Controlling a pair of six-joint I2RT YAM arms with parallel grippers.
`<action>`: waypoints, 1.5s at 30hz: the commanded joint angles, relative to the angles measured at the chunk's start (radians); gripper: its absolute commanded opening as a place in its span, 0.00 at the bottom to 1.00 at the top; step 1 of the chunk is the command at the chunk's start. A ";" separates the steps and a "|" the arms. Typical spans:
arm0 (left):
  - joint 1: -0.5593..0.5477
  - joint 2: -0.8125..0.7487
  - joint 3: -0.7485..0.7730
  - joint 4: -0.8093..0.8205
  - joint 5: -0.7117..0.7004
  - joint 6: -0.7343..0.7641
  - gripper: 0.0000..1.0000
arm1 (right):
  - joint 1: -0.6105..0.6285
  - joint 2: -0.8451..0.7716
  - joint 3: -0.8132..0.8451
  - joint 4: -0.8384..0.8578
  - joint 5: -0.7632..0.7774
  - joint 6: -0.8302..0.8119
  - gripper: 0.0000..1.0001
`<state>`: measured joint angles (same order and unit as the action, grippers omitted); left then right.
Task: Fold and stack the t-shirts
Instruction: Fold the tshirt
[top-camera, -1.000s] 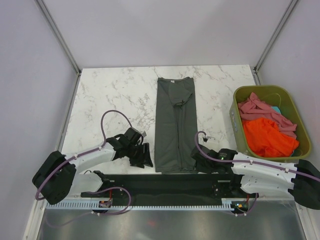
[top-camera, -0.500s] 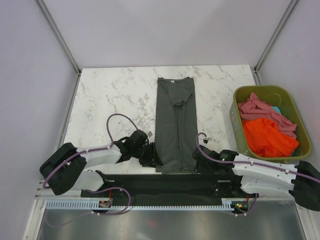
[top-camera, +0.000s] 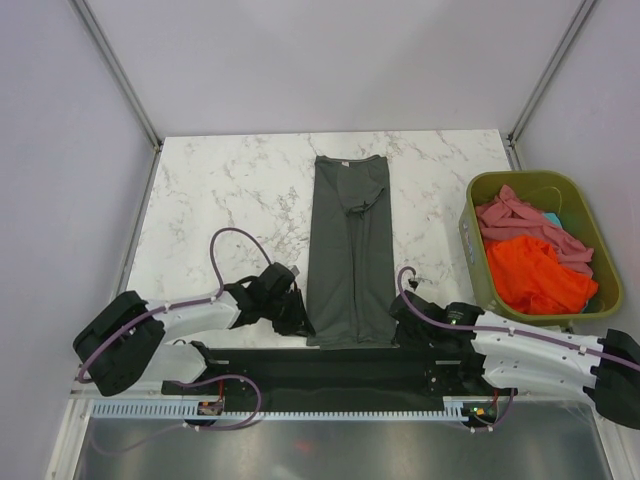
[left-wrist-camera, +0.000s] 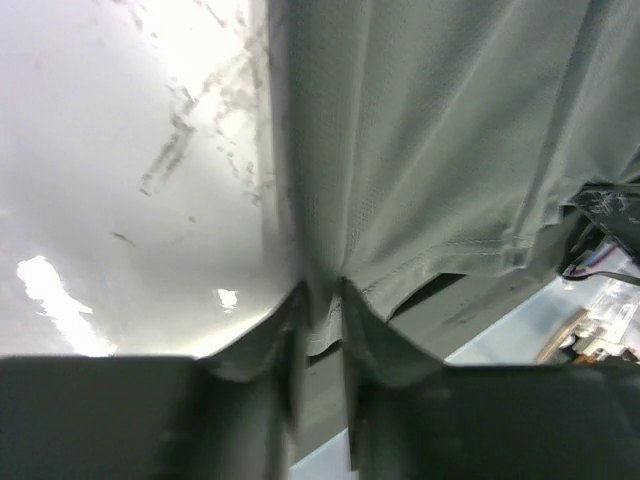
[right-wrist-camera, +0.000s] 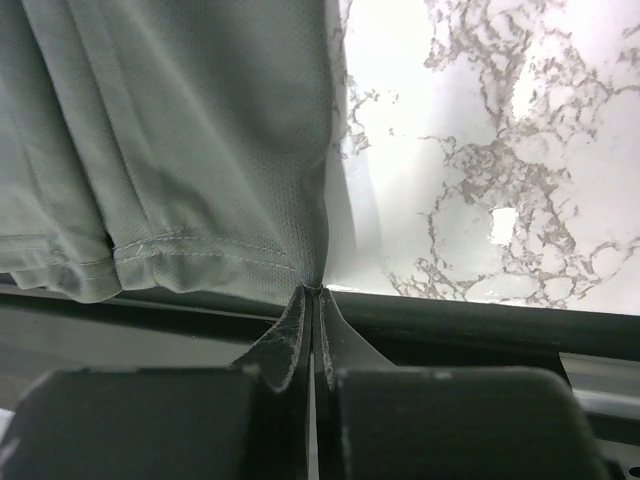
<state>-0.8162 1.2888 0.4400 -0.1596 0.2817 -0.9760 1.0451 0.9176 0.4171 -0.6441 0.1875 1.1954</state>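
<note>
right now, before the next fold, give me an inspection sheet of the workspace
surface: white veined marble table, no spills seen
job's things: charcoal t-shirt folded to a long strip down the middle; orange t-shirt and pink t-shirt heaped in the bin
clutter: olive bin at the table's right
grippers: left pincer and right pincer each shut on a near hem corner of the charcoal t-shirt
cables: purple cables loop over both arms
surroundings: plain walls, metal frame posts
</note>
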 joint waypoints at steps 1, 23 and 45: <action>-0.014 -0.025 0.028 -0.049 -0.030 0.008 0.30 | -0.002 -0.025 -0.004 0.008 -0.013 -0.014 0.00; -0.067 -0.060 -0.034 -0.057 -0.076 -0.069 0.40 | -0.002 -0.082 -0.012 0.014 -0.028 -0.010 0.01; -0.038 0.015 0.117 -0.055 -0.052 -0.130 0.02 | -0.011 0.026 0.155 -0.052 0.081 -0.131 0.00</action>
<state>-0.8703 1.2808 0.5022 -0.2207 0.2371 -1.0660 1.0439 0.9165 0.5060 -0.6769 0.2127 1.1198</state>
